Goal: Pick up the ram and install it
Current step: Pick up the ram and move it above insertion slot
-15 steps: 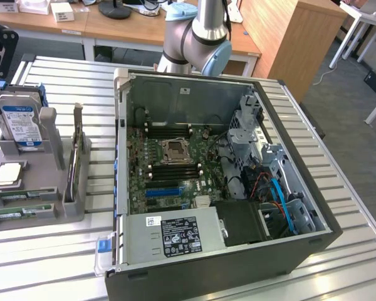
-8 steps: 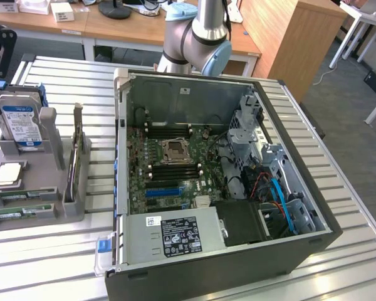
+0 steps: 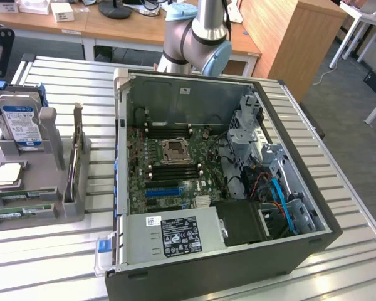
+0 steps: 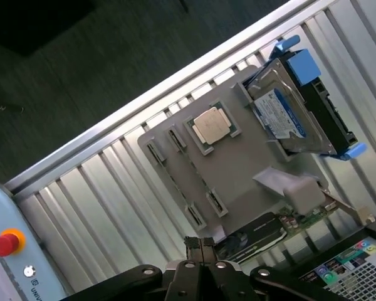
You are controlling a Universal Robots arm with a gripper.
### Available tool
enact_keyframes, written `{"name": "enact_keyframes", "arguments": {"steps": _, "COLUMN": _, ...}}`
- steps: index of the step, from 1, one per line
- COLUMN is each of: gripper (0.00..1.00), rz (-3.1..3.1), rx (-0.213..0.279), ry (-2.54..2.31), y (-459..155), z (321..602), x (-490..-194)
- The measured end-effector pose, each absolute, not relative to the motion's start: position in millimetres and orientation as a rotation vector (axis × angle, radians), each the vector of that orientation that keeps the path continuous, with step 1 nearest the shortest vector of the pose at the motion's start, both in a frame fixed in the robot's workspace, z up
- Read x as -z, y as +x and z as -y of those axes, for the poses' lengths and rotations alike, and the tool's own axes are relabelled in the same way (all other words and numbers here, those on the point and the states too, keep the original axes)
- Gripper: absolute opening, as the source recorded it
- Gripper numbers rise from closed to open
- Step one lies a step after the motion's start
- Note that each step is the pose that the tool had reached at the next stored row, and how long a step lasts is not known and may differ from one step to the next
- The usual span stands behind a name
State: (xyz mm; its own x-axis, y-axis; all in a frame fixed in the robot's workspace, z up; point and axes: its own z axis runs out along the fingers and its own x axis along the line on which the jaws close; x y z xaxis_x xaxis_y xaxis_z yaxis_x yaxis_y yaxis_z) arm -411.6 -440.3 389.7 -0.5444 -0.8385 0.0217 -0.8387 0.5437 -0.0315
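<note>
Starting nearest in the exterior view: the power supply with its black label sits in the near end of the open computer case, about 6 o'clock. At 8 o'clock a grey tray rests on the slatted table. The ram lies low along the tray's near edge as a green strip, with what looks like a second green strip just behind it. Behind those a silver chip lies flat in its pocket. The hard drive stands upright at 9 o'clock, and a card is on edge at the tray's case side. The motherboard is mid-case. The long dark slots either side of the socket look empty, with no green stick seated as far as I can tell. The arm is at 12 o'clock behind the case, with desks beyond. In the wrist view the gripper has its fingertips together with nothing between them. It hangs well above the tray, touching nothing, with the chip and hard drive below. Progress, my read: basically at the start. The ram is not gripped, not lifted and not in the board, so both the pickup and the install are undone.
</note>
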Motion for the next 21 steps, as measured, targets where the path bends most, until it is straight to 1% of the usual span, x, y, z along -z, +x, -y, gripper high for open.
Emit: {"name": "enact_keyframes", "arguments": {"steps": 21, "gripper": 0.11, "rz": 2.579, "rx": -0.075, "ry": 1.783, "y": -412.4, "z": 440.3, "x": -389.6}}
